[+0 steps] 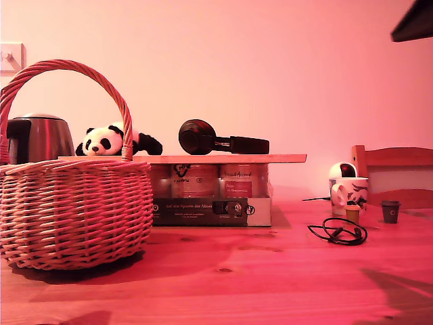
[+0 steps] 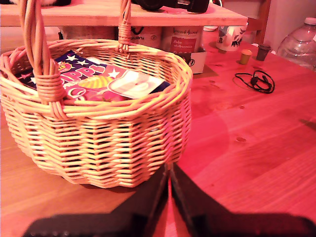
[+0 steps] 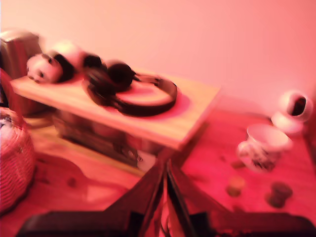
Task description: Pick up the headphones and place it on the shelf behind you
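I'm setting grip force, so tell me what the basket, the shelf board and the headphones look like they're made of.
The basket looks like woven wicker, going by its interlaced strands and twisted handle. The shelf seems thin pale wood, matte, with a plain flat edge. The headphones look like black plastic with soft padded earcups, perhaps leatherette; the red tint leaves that open.
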Robot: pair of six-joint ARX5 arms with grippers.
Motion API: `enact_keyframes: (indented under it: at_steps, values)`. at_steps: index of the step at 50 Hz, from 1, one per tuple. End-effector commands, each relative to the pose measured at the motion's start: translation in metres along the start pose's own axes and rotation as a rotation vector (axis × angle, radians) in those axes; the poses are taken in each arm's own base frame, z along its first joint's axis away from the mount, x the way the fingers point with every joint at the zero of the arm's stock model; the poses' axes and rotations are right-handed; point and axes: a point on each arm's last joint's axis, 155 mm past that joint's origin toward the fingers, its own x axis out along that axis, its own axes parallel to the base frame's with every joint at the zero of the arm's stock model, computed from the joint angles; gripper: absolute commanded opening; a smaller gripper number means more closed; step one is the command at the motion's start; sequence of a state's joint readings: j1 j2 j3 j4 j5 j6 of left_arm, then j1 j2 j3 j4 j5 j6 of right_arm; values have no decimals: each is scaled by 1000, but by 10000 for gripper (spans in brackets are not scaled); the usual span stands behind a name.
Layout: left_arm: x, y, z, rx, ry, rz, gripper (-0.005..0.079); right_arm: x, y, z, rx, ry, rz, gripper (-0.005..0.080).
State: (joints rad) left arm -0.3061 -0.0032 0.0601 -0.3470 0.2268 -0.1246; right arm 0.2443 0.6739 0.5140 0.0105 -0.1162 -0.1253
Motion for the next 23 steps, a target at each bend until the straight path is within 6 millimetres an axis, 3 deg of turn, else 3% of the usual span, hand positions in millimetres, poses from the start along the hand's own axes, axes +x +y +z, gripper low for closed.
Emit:
enact_keyframes:
  at_steps: [1, 10, 23]
  values:
    - [3, 2, -16, -11, 40, 2, -19, -3, 2, -7, -15, -1, 1, -13]
    - [3, 2, -16, -11, 40, 2, -19, -11, 5, -18, -5, -25, -1, -13]
    - [3, 2, -16, -11, 40, 2, -19, -19, 10, -8, -14, -76, 11, -13]
